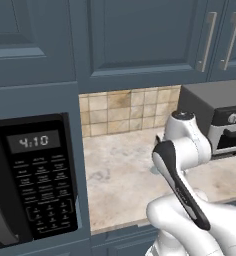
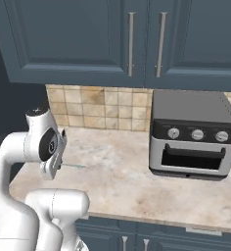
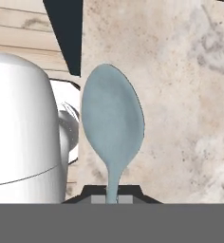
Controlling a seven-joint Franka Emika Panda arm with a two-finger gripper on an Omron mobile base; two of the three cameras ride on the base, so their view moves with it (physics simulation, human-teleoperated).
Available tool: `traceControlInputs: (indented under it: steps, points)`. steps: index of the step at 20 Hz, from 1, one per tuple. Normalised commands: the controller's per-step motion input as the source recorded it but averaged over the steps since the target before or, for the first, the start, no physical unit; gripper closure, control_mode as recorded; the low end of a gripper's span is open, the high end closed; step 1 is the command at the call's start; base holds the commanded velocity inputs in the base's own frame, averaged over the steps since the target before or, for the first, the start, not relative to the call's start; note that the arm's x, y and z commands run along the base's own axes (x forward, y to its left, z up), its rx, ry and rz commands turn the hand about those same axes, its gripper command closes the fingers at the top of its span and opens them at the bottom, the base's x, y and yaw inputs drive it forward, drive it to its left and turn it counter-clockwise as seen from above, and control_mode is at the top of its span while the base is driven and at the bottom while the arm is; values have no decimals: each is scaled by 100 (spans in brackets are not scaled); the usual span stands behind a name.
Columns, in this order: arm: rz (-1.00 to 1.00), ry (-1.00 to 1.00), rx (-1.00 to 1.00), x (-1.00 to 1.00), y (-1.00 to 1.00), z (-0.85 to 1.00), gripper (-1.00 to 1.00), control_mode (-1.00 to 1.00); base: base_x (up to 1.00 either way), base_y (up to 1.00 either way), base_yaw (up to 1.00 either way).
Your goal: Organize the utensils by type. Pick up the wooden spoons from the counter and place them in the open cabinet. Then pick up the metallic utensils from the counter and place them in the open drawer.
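Note:
A pale silver-blue metal spoon (image 3: 113, 118) lies level between my fingertips, bowl away from the hand, and my gripper (image 3: 113, 197) is shut on its thin handle. The spoon hangs over the beige marbled counter (image 3: 180, 95). In the right base view a thin pale part of the spoon (image 2: 74, 166) sticks out to the right of the arm's wrist, above the counter (image 2: 122, 181) near its left end. The wooden spoons, the open cabinet and the open drawer are out of view.
A grey toaster oven (image 2: 191, 137) stands at the back right of the counter. A black microwave (image 1: 35, 180) is close on the left. Closed slate-blue upper cabinets (image 2: 132, 44) hang over the tan tile backsplash (image 2: 98, 108).

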Motion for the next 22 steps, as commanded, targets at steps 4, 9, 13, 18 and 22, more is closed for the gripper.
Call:
traceControlInputs:
  steps: [4,9,13,18,22]
  points:
    - [0,0,0,0,0,0,100,100,-20,-6,-5]
    - [0,0,0,0,0,0,100,100,-68,-18,-41]
    - [0,0,0,0,0,0,100,100,-55,-8,-59]
    - [0,0,0,0,0,0,100,100,-25,0,-87]
    - [0,0,0,0,0,0,100,100,-2,0,-100]
